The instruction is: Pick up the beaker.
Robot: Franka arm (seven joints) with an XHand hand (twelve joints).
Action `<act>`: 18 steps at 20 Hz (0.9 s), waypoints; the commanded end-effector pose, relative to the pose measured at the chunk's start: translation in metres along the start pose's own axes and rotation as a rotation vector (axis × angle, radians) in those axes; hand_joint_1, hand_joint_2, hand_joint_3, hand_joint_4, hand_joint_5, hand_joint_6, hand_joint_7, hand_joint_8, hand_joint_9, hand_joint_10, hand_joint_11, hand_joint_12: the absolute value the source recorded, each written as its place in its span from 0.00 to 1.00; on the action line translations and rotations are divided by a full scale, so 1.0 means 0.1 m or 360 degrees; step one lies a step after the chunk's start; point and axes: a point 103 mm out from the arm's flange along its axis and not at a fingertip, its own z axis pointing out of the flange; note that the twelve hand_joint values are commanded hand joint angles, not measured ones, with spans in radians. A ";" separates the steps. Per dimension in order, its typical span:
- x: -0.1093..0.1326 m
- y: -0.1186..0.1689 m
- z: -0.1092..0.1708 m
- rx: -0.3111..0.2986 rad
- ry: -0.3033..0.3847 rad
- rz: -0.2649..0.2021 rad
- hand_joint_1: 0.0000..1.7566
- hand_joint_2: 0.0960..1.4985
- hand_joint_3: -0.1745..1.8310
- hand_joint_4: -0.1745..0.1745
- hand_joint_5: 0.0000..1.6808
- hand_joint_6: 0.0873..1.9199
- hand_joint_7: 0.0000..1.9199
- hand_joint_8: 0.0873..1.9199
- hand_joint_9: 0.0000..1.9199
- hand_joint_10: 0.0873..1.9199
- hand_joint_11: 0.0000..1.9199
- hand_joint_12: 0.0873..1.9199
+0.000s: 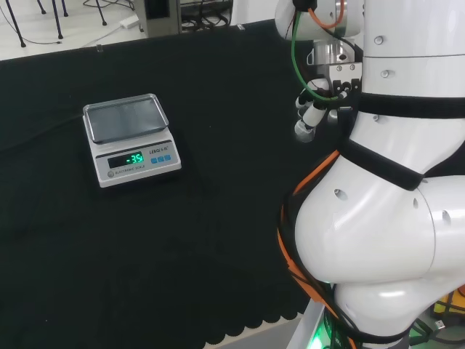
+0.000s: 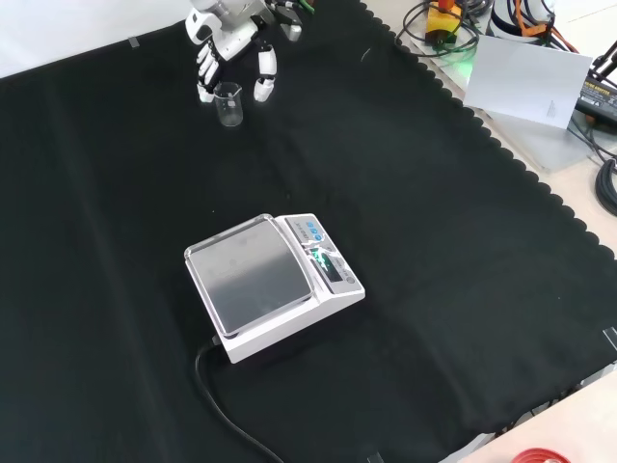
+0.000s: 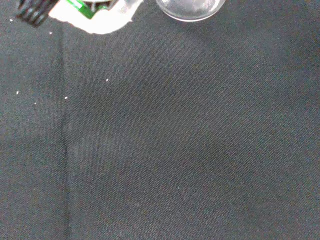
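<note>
in the front view my hand (image 2: 231,53) comes down at the top of the cloth (image 2: 116,193), its fingers (image 2: 205,75) and thumb (image 2: 264,77) pointing down on either side of a small clear beaker (image 2: 228,103) that stands upright on the cloth. i cannot tell whether they touch the glass. well apart, near the middle, sits a scale (image 2: 272,283) with a bare steel pan, and its black cable (image 2: 224,415) runs off toward the view's bottom.

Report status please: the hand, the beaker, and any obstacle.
Hand open, fingers either side of beaker, not closed on it. Beaker upright on cloth. Scale well clear, nothing in the way.
</note>
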 end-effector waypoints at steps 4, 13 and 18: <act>0.06 0.12 0.04 0.0011 -0.0020 -0.0002 0.52 0.38 0.38 0.45 0.25 0.01 0.12 0.30 0.26 0.37 0.13 0.71; 0.18 0.20 0.01 -0.0068 -0.0041 -0.0017 0.58 0.44 0.42 0.38 0.32 0.27 0.19 0.31 0.40 0.32 0.25 0.66; 0.19 0.22 0.02 -0.0111 -0.0047 -0.0019 0.61 0.47 0.44 0.31 0.35 0.39 0.22 0.32 0.45 0.31 0.33 0.62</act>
